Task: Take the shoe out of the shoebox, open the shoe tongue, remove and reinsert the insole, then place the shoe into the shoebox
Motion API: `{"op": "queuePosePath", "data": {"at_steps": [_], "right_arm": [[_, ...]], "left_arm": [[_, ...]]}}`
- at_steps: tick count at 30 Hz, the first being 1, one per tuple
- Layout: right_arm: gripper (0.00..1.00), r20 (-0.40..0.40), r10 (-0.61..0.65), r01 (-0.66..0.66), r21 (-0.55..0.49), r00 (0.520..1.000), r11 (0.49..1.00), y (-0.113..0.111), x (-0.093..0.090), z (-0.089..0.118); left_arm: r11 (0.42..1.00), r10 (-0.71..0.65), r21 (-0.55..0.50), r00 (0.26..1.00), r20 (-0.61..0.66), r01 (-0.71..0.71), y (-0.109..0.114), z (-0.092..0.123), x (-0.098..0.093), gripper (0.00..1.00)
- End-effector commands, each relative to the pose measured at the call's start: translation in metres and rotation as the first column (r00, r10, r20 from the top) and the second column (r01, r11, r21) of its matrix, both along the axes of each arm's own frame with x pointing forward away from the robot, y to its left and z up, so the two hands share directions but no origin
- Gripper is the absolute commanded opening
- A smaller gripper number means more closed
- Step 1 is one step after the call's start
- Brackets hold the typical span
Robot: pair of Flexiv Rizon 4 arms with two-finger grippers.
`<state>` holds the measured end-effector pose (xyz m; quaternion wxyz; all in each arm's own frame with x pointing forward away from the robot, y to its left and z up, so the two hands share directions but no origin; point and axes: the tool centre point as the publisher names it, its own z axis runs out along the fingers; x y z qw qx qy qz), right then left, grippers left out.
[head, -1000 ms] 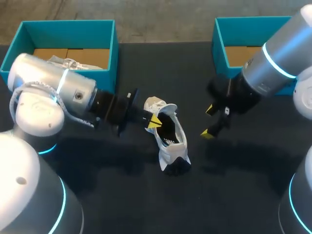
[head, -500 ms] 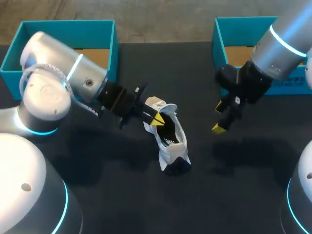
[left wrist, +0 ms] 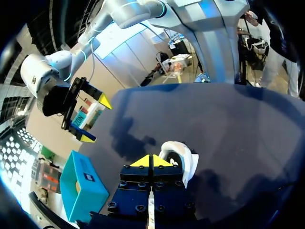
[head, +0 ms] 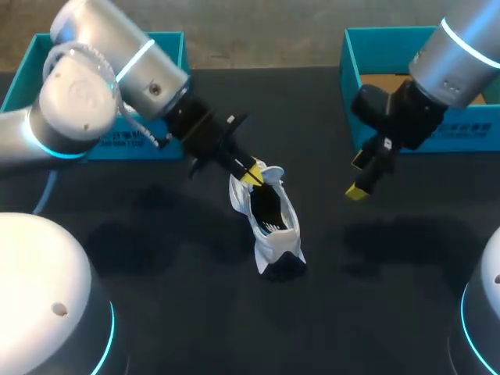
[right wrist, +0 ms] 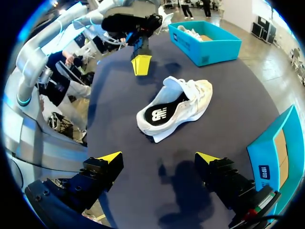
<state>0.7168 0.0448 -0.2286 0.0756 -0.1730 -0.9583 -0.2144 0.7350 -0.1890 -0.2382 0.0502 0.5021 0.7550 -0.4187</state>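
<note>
Shoe (head: 269, 215) at my left gripper (head: 251, 175): white woven cloth, smooth black inside. Table (head: 156, 312) beneath: dark, matt. Shoebox (head: 355, 70) behind my right gripper (head: 359, 176): teal card, plain brown floor. Arm shells glossy.

Light comes evenly from overhead, as far as I can judge; the dark table (head: 195, 312) carries soft shadows beneath both arms; the white shoe (head: 273, 238) shows bright against it; the left arm's shell (head: 78, 101) has a mild sheen.

Left pincer (left wrist: 152, 161), tips together, hovered above a white shoe (left wrist: 183, 156) on the dark surface (left wrist: 228, 124); right pincer (left wrist: 95, 119) hung beyond, fingers spread.
</note>
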Motion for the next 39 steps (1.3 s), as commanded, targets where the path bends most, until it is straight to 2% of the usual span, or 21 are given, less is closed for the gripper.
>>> {"op": "queuePosePath", "data": {"at_steps": [1,20,23,30,39], "right_arm": [[1.0,0.003,-0.002,0.002,0.001,1.0,1.0,-0.001,-0.002,-0.001],[1.0,0.003,-0.002,0.002,0.001,1.0,1.0,-0.001,-0.002,-0.001],[1.0,0.009,-0.002,0.002,-0.01,1.0,1.0,-0.013,0.002,0.01],[1.0,0.042,-0.003,0.006,-0.062,0.999,0.998,-0.042,0.006,0.034],[1.0,0.05,-0.032,0.037,-0.106,0.998,0.994,-0.076,0.003,0.056]], "left_arm": [[0.991,-0.077,0.111,0.997,-0.024,0.08,-0.003,0.002,0.003,0.0],[0.991,-0.077,0.111,0.997,-0.024,0.08,-0.003,0.002,0.003,0.0],[0.991,-0.077,0.111,0.997,-0.024,0.08,-0.003,0.002,0.003,0.0],[0.954,-0.169,0.248,0.985,-0.021,0.169,-0.003,-0.016,0.004,0.0],[0.899,-0.272,0.348,0.962,-0.027,0.264,-0.006,-0.032,0.004,0.0]]}}
